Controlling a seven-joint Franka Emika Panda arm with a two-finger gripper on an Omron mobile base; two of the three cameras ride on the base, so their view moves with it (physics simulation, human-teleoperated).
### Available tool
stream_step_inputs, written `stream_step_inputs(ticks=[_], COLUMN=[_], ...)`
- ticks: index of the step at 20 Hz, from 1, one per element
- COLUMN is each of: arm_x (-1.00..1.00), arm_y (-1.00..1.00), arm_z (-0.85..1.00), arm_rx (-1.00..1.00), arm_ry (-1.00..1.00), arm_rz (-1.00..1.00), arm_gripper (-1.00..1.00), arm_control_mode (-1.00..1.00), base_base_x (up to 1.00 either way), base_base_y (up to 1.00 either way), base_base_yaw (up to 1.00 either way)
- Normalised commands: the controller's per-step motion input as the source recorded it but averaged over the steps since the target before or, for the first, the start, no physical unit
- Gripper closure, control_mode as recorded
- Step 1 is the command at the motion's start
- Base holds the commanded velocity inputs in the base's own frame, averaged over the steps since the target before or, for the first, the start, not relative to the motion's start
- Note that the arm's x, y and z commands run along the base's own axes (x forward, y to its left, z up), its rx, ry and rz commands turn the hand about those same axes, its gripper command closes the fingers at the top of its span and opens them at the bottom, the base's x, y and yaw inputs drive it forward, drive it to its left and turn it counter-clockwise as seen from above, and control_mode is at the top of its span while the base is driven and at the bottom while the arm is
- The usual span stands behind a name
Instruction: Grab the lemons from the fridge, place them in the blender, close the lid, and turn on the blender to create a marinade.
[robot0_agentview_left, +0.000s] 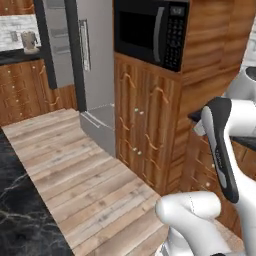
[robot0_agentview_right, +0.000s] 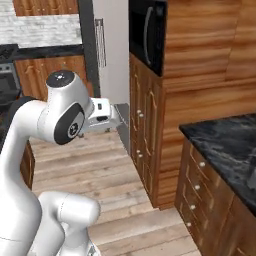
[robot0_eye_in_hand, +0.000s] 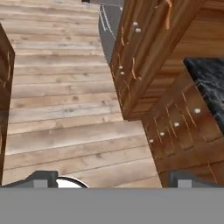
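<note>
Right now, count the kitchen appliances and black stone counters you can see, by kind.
Fridge: 1
Microwave: 1
Black stone counter: 3
Stove: 1
Coffee machine: 1
Total: 7

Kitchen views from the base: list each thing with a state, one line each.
Tall grey fridge with silver bar handle: a door open.
Black built-in microwave: door shut.
Brown wooden cabinet doors under the microwave: shut.
Wooden drawers under the black marble counter: shut.
Two-finger gripper: open, holding nothing.
</note>
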Motion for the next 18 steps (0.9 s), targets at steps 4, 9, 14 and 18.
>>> stream_step_inputs(ticks=[4,9,14,18], arm_x=[0.0,0.0,0.0,0.0], arm_y=[0.0,0.0,0.0,0.0], arm_z=[0.0,0.0,0.0,0.0], arm_rx=[0.0,0.0,0.0,0.0], arm_ry=[0.0,0.0,0.0,0.0], arm_rz=[0.0,0.0,0.0,0.0], arm_gripper=[-1.0,-1.0,-1.0,-1.0], arm_control_mode=[1.0,1.0,1.0,1.0], base_base_x=[0.39,0.97,1.0,1.0], base_base_y=[0.87,0.27,-0.13,-0.06], base_base_yaw=[0.69,0.44,0.22,0.11])
